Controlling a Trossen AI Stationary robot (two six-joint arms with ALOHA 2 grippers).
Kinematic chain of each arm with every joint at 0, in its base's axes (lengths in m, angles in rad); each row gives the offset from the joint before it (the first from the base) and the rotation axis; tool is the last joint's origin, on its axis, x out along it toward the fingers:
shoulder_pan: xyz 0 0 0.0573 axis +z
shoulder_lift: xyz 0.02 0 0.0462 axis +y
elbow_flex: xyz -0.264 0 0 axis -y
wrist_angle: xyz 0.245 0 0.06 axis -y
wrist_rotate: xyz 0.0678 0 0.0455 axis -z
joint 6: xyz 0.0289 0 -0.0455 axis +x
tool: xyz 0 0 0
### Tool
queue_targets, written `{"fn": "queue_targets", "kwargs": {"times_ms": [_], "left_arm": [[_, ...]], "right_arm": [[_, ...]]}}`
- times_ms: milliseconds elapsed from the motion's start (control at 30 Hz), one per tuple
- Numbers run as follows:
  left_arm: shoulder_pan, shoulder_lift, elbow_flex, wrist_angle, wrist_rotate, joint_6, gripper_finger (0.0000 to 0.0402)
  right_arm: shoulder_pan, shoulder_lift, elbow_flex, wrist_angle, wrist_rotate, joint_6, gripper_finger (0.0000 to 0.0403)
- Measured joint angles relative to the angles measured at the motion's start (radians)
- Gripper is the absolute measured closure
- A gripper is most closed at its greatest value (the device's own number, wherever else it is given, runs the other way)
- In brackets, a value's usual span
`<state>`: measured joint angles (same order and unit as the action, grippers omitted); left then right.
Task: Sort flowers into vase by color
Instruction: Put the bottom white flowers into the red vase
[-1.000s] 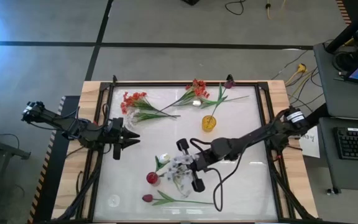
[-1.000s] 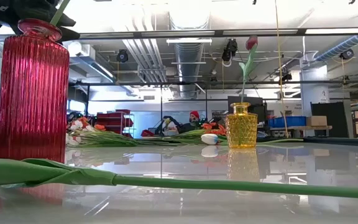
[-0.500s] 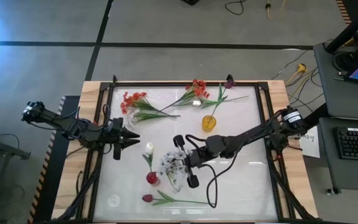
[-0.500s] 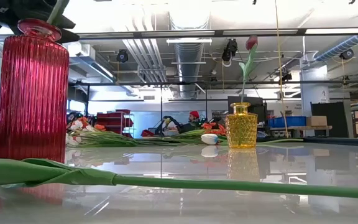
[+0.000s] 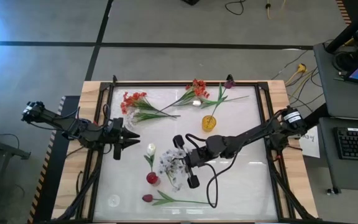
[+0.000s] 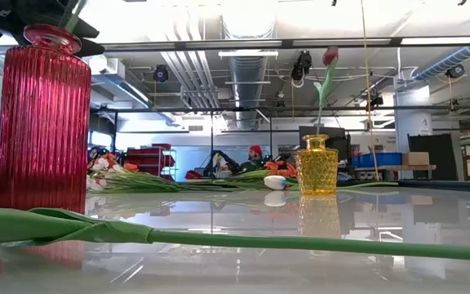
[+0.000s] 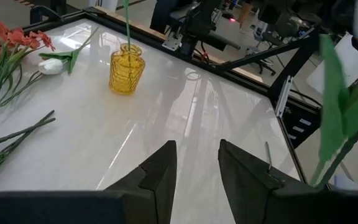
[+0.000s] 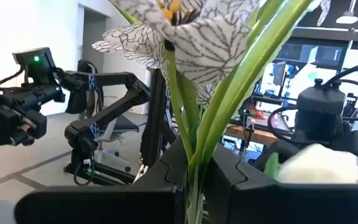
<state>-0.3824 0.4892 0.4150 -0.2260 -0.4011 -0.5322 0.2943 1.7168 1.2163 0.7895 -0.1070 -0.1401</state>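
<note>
My right gripper hovers right of the red ribbed vase, shut on a spray of whitish veined blossoms. A white rose leans out over the red vase on a green stem; the low view shows a stem entering the vase mouth. My left gripper waits open at the table's left, holding nothing. A yellow vase holds a maroon tulip. Orange-red flowers lie at the far side. Another maroon tulip lies along the near edge. My right gripper pinches the green stems of the whitish spray between its two fingers, just below the blossoms. It comes in roughly level from the table's right. The spray is lifted clear of the table. The lower stem ends are hidden by the fingers.
A second orange-red bunch and a white bud lie near the far edge. A small clear glass stands at the near left corner. The long tulip stem runs along the near edge. Bare tabletop lies to the right.
My right gripper has moved toward the table's left and slightly toward the far edge, carrying the whitish spray closer to the red vase. The white rose has swung left and toward the far edge over the vase. In the last half second all has kept still.
</note>
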Motion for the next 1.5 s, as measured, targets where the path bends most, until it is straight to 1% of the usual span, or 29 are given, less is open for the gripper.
{"fn": "queue_targets", "kwargs": {"times_ms": [200, 633, 833, 967, 1033, 1500], "left_arm": [[0.0, 0.0, 0.0, 0.0, 0.0, 0.0, 0.0294], [0.0, 0.002, 0.0, 0.001, -0.013, 0.0, 0.0294], [0.0, 0.002, 0.0, 0.001, -0.056, 0.001, 0.0294], [0.0, 0.002, 0.0, 0.001, -0.094, 0.001, 0.0294], [0.0, 0.002, 0.0, 0.001, -0.108, 0.001, 0.0294], [0.0, 0.002, 0.0, 0.001, -0.113, 0.0, 0.0294]], "right_arm": [[0.0, 0.0, 0.0, 0.0, 0.0, 0.045, 0.0381], [0.0, 0.002, 0.0, -0.029, 0.003, 0.0, 0.0381], [0.0, 0.002, 0.0, -0.029, 0.006, -0.001, 0.0381], [0.0, 0.002, 0.001, -0.027, 0.067, 0.018, 0.0381], [-0.002, 0.002, 0.002, -0.027, 0.081, 0.022, 0.0381], [-0.005, 0.002, 0.002, -0.071, 0.081, 0.061, 0.038]]}}
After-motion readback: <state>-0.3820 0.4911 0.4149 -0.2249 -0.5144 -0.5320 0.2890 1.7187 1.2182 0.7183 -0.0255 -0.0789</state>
